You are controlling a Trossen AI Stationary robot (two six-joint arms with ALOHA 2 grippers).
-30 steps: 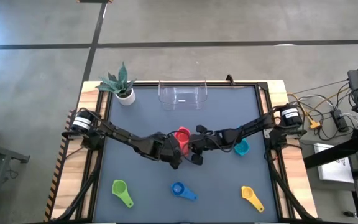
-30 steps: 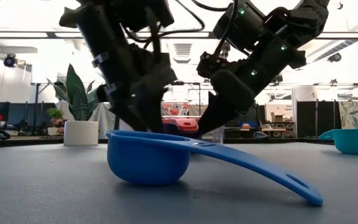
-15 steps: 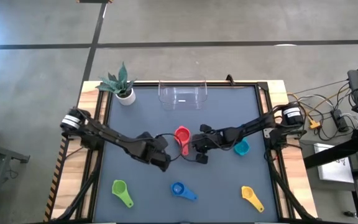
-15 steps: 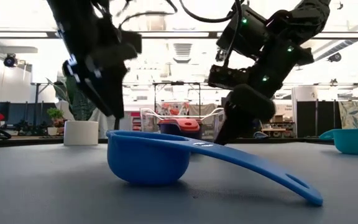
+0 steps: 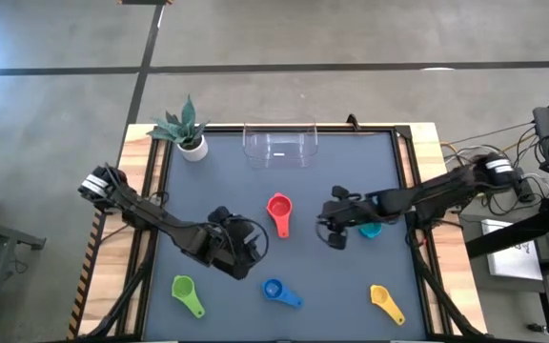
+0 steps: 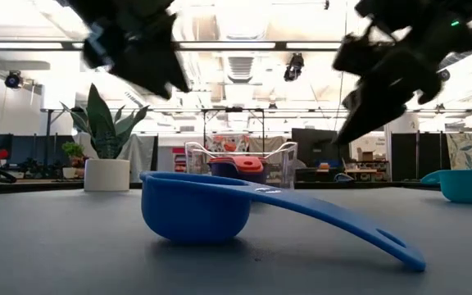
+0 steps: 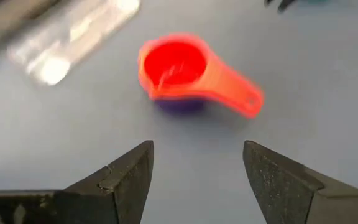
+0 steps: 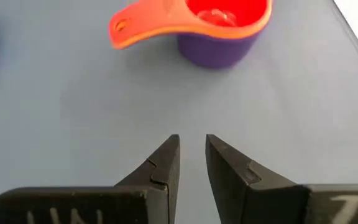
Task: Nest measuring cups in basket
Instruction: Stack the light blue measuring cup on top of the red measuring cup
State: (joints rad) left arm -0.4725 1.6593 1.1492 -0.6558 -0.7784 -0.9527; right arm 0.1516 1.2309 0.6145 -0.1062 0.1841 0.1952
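A red cup nested in an orange one on a purple one [image 5: 279, 211] stands on the mat at mid-table, also in the left wrist view [image 7: 179, 65], the right wrist view [image 8: 219, 25] and the low view [image 6: 238, 168]. My left gripper [image 5: 244, 250] [image 7: 197, 152] hovers open on its near-left side. My right gripper [image 5: 330, 227] [image 8: 192, 152] hovers on its right, open by a narrow gap. The teal cup [image 5: 371, 229] lies partly under my right arm. Green [image 5: 186, 293], blue [image 5: 279, 292] and yellow [image 5: 384, 301] cups lie along the near edge. The clear basket [image 5: 280, 143] stands at the far edge.
A small white pot with a plant [image 5: 187, 133] stands at the far left corner, left of the basket. In the low view the blue cup [image 6: 220, 209] fills the foreground and both grippers hang high above the mat. Bare mat lies between the stack and the basket.
Both grippers have drawn away from the red-topped stack and risen: the left toward the table's near left, the right toward the right edge. The stack has stayed standing on the mat where it was.
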